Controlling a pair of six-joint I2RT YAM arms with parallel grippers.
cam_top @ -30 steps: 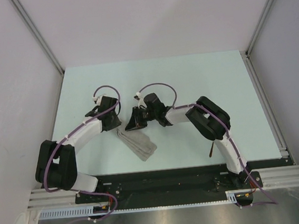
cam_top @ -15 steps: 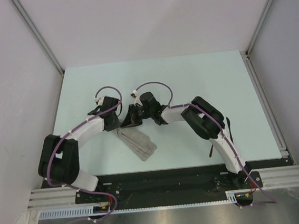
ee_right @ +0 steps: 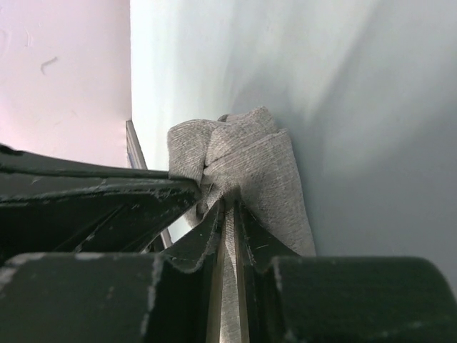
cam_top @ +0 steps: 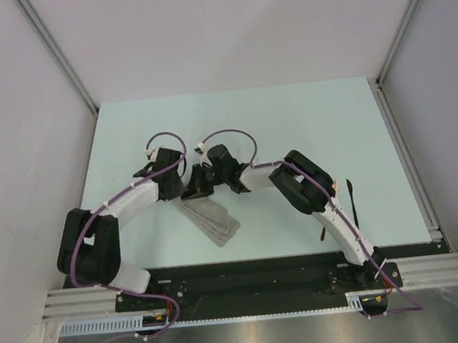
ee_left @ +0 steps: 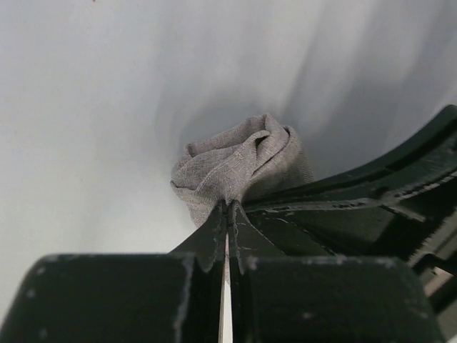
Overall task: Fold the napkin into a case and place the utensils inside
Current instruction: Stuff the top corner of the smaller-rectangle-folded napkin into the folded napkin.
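Carrying surface: you have the pale green worktop [cam_top: 289, 125], with both arm bases bolted along its near edge.
Left arm: your left arm [cam_top: 126, 202] bends up from the near left corner and reaches in toward the middle.
Right arm: your right arm [cam_top: 312, 188] bends up from the near right corner and reaches leftward to the same spot, lying across the cutlery.
Napkin: the napkin [cam_top: 213, 220] is folded into a narrow grey-beige oblong. It lies on a slant just left of centre, close to the near edge, and its far end is bunched up where the two arms meet.
Left gripper: your left gripper [ee_left: 227, 214] has its jaws pressed together on that bunched far end [ee_left: 235, 161].
Right gripper: your right gripper [ee_right: 225, 211] has its jaws nearly together, pinching the same end of the cloth [ee_right: 250, 161] right beside the left one.
Fork: the copper fork [cam_top: 337, 186] lies toward the near right, well apart from the napkin and mostly hidden under the right arm.
Black piece: the thin black piece [cam_top: 351, 200] lies just right of the fork.
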